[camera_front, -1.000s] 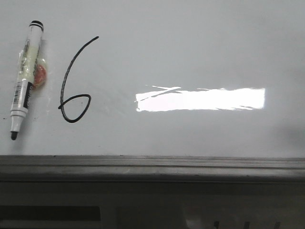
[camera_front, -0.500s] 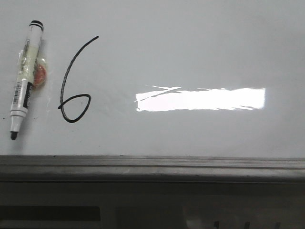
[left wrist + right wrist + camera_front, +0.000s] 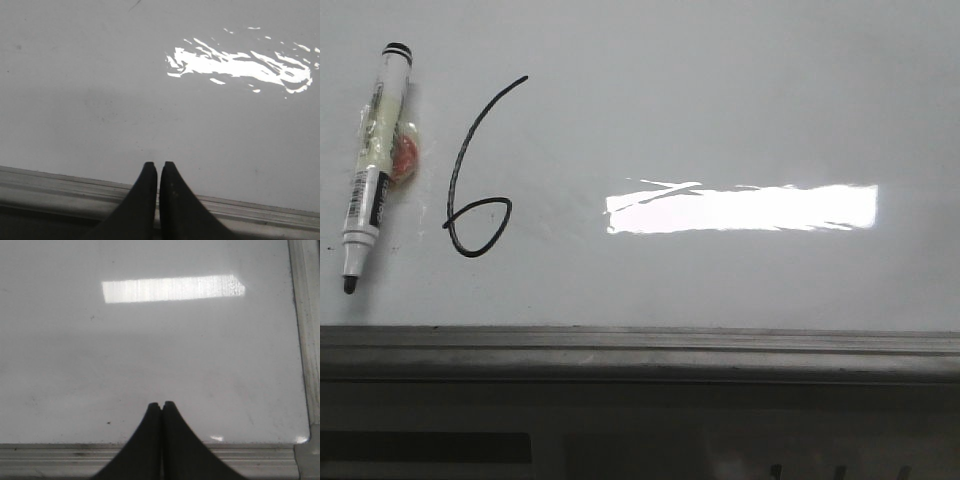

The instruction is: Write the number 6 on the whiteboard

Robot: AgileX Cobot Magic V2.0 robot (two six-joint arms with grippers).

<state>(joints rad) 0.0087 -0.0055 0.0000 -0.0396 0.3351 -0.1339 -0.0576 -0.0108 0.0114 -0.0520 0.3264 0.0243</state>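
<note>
A black hand-drawn number 6 [image 3: 470, 175] stands on the whiteboard [image 3: 720, 110] at the left in the front view. An uncapped marker pen [image 3: 372, 165] lies flat just left of it, tip toward the near edge. Neither gripper shows in the front view. My left gripper [image 3: 156, 164] is shut and empty, over the board's near edge. My right gripper [image 3: 161, 404] is shut and empty, also over the near edge, near the board's right corner. The 6 and the pen are out of both wrist views.
The board's grey metal edge strip [image 3: 640, 345] runs along the near side, and shows in the left wrist view [image 3: 60, 187] and right wrist view [image 3: 60, 455]. A small orange-red object [image 3: 405, 158] sits against the pen. A bright lamp glare [image 3: 740, 208] lies mid-board.
</note>
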